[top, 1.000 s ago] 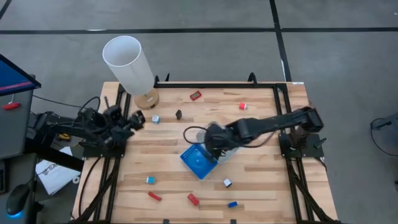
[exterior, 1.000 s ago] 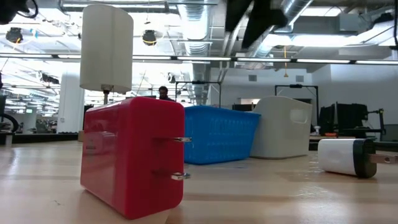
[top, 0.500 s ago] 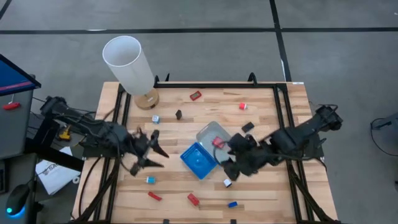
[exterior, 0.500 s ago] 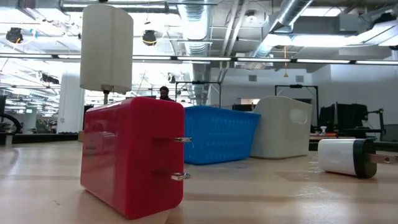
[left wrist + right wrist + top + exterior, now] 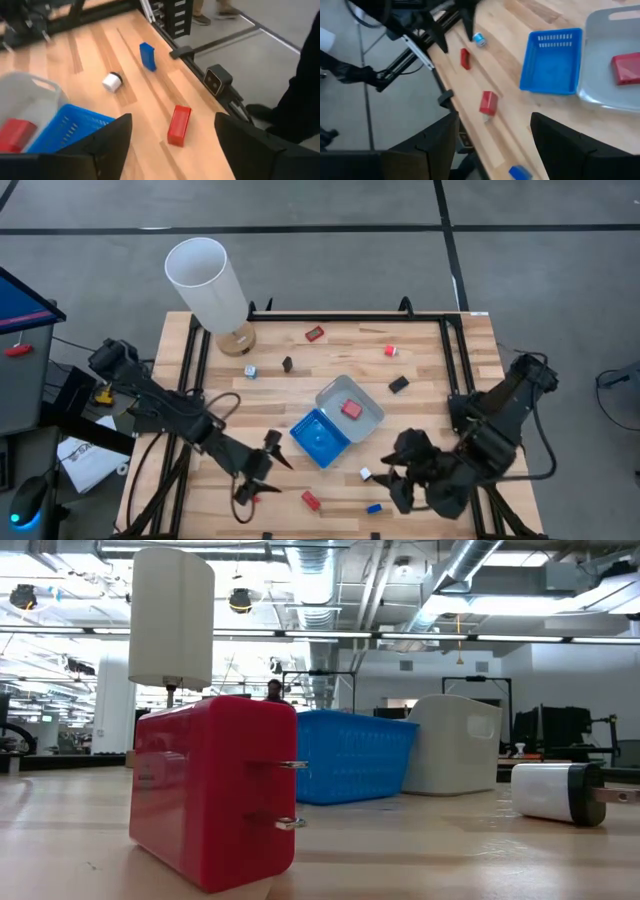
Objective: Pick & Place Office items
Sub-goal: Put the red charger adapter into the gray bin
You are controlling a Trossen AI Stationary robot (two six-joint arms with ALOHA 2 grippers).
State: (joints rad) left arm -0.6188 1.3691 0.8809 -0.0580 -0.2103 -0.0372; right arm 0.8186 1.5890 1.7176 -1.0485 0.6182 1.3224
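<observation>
The office items lie scattered on the wooden table. A red piece [image 5: 351, 408] lies in the clear-grey tray [image 5: 368, 418], which touches the blue tray [image 5: 320, 438]. Near the front edge sit a red block [image 5: 311, 500], a white-and-black piece [image 5: 366, 474] and a blue piece [image 5: 374, 508]. My left gripper [image 5: 270, 475] hovers open left of the red block [image 5: 179, 125]. My right gripper [image 5: 388, 485] hovers open beside the white-and-black piece. In the right wrist view the red block [image 5: 488, 103] lies ahead of the open right gripper [image 5: 495, 116]. Neither gripper shows in the low view.
A tall white cylinder [image 5: 208, 280] on a wooden base stands at the far left corner. More pieces lie on the far half: red [image 5: 314, 333], red-white [image 5: 390, 351], black [image 5: 399, 384], black [image 5: 287, 364], blue-white [image 5: 249, 370]. One black piece lies between the trays and the right rail.
My right gripper has drawn back from over the trays toward the near right edge, uncovering the grey tray with a red piece in it. My left gripper has swung from the table's left edge toward the near edge, close to the red block.
</observation>
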